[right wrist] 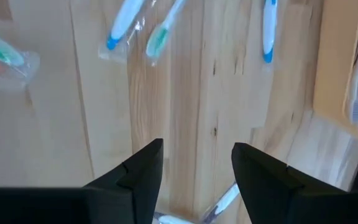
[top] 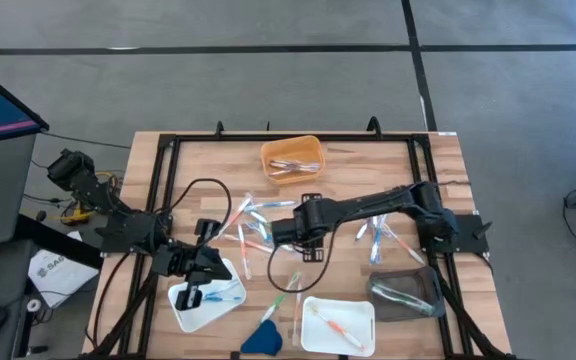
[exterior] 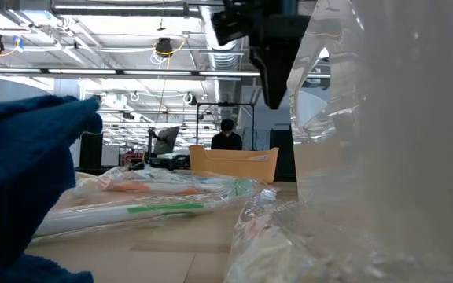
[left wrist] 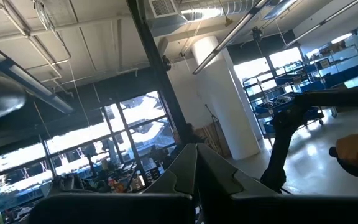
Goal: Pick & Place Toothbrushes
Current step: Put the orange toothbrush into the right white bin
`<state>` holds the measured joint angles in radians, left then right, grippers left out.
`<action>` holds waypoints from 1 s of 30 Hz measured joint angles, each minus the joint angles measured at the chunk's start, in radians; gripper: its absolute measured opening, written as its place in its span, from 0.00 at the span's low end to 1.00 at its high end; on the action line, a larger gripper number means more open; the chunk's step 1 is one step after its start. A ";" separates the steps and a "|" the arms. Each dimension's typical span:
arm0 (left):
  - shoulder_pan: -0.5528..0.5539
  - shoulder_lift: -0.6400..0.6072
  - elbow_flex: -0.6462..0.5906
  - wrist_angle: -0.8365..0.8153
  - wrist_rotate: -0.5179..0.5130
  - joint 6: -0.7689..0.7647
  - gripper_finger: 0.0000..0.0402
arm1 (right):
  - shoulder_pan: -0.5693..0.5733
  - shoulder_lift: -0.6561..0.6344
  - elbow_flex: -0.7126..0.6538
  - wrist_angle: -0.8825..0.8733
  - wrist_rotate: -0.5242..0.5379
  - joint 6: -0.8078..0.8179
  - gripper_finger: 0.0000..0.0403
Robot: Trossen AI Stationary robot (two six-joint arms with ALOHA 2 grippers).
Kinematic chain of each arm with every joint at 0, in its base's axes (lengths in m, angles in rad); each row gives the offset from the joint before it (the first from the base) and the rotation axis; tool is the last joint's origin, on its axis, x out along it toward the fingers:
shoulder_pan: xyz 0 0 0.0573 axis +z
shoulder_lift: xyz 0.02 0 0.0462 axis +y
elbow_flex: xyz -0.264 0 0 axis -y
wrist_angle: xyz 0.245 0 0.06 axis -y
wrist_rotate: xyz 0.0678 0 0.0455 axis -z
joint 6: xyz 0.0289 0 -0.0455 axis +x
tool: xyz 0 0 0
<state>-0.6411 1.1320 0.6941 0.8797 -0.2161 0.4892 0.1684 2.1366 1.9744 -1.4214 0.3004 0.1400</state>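
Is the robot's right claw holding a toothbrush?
No, the right gripper has its fingers spread open over bare wood, with nothing between them.

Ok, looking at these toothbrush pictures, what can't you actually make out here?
- High view: whether the right gripper touches a toothbrush; its own body covers the pile beneath.
- Right wrist view: a pale stick between the open fingers is cut off by the bottom edge.
- Low view: a blue cloth and clear plastic close to the lens hide most of the table.
- Left wrist view: points at the ceiling; the white tray below is unseen.
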 joint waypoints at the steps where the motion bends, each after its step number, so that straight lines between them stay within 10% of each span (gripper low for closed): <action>1: 0.000 0.000 0.000 -0.001 0.000 0.000 0.00 | -0.003 -0.031 -0.052 0.024 0.000 0.007 0.45; 16: 0.000 0.000 0.000 0.004 0.001 0.001 0.00 | -0.032 -0.711 -0.831 0.349 -0.043 0.238 0.46; 30: 0.001 0.000 0.000 0.012 -0.002 0.003 0.00 | -0.016 -0.945 -0.973 0.404 -0.039 0.269 0.46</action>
<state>-0.6403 1.1316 0.6941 0.8913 -0.2180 0.4927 0.1524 1.1914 1.0012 -1.0175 0.2610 0.4092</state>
